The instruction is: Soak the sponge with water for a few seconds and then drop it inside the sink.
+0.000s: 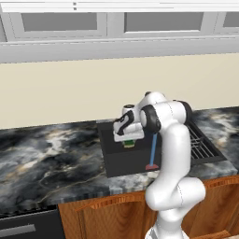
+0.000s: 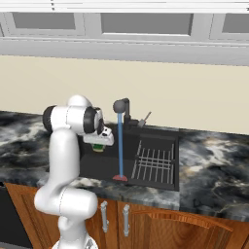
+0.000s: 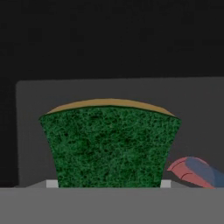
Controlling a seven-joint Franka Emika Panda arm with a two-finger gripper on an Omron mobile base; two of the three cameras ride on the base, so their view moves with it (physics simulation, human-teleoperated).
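- Hanging over the black sink (image 1: 122, 161), the tool (image 1: 129, 141) is pointing down from the white arm and pinching the sponge (image 1: 129, 143) between its fingers.
- The sponge is sitting directly under the tool, above the basin floor, with its green layer facing the hand camera (image 3: 109, 146) and a thin yellow edge showing beyond it.
- The water (image 2: 120, 146) is falling as a thin blue stream from the dark tap (image 2: 121, 107), just beside the tool and apart from the sponge, ending on a reddish patch (image 2: 120, 178) on the basin floor.
- A wire rack (image 2: 154, 163) is lying in the sink beyond the stream, away from the tool.
- The marbled counter (image 1: 46, 158) is spreading out on both sides of the sink.
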